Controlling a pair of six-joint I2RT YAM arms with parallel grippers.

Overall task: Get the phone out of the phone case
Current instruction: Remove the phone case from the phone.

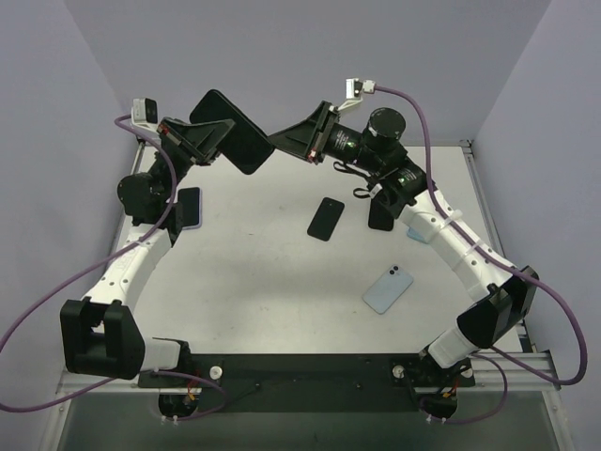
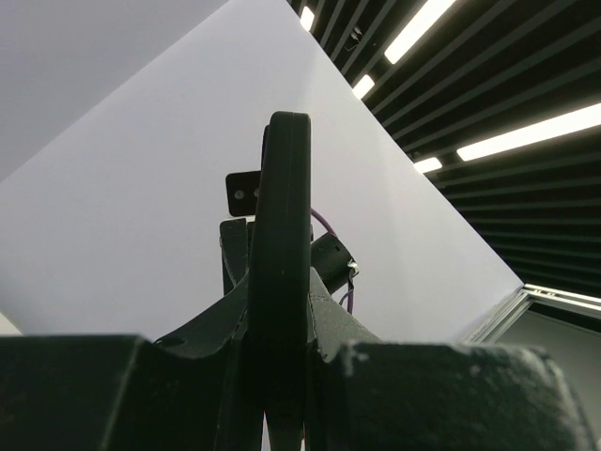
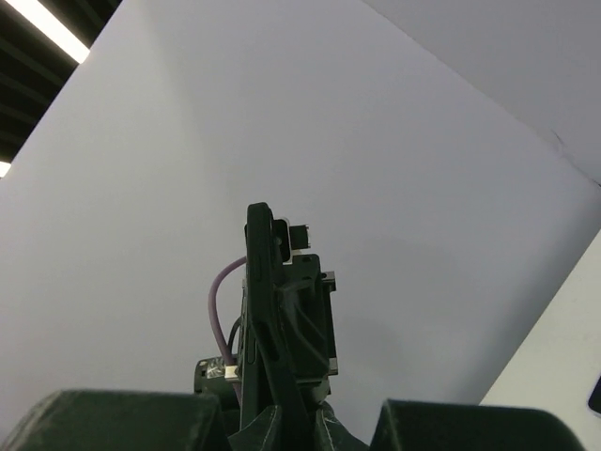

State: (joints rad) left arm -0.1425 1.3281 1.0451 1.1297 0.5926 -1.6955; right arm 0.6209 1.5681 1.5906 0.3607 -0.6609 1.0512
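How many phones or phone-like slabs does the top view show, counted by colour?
Black: 3 (held phone, table phone, half-hidden slab)
Light blue: 2 (blue phone, slab partly behind the right arm)
Lavender: 1 (lavender slab, partly behind an arm)
Total: 6

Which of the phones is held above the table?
The black phone gripped by the left gripper and right gripper; the lavender phone, light blue phone and central black phone lie on the table.

White table top (image 1: 254, 282), pale lavender walls (image 1: 282, 47) on three sides. Aluminium rail (image 1: 94, 383) along the near edge, grey floor (image 1: 282, 432) below it. Overhead: black slatted ceiling (image 2: 526, 94), long strip lights (image 2: 526, 132), lit.
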